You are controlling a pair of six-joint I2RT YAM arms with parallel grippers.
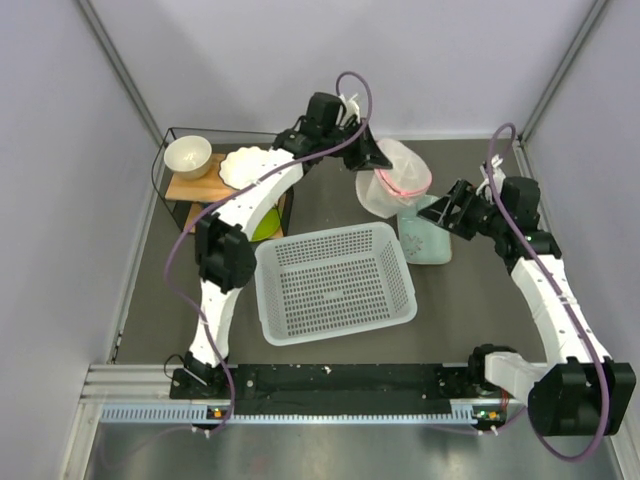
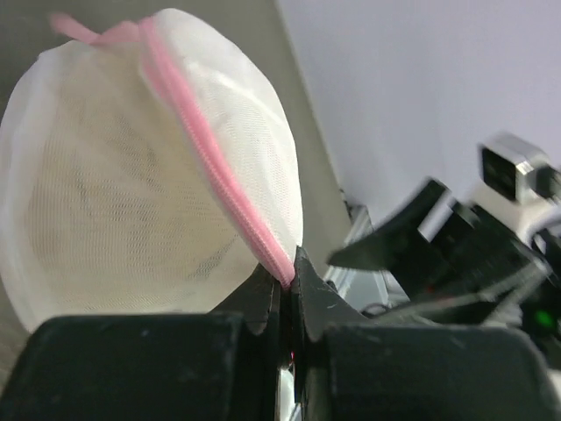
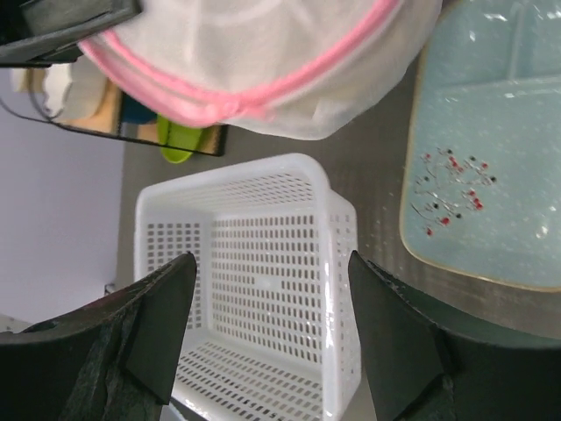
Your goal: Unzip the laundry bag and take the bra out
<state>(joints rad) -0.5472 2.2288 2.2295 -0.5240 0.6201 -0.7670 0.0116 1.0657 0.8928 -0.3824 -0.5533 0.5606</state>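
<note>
The laundry bag [image 1: 395,180] is a white mesh pod with a pink zip rim, held up off the table at the back right. My left gripper [image 1: 372,157] is shut on its pink zip rim [image 2: 219,171], pinched between the fingertips in the left wrist view. The bag [image 3: 263,53] also fills the top of the right wrist view. My right gripper [image 1: 450,208] is open and empty, just right of and below the bag; its fingers [image 3: 166,324] frame the basket. The bra is hidden; the mesh shows only faint shadows inside.
A white perforated basket [image 1: 335,285] sits mid-table, seen also in the right wrist view [image 3: 254,307]. A mint-green tray [image 1: 425,238] lies under the right gripper. A black wire rack [image 1: 215,180] at the back left holds a bowl [image 1: 188,155], a white dish and a green item.
</note>
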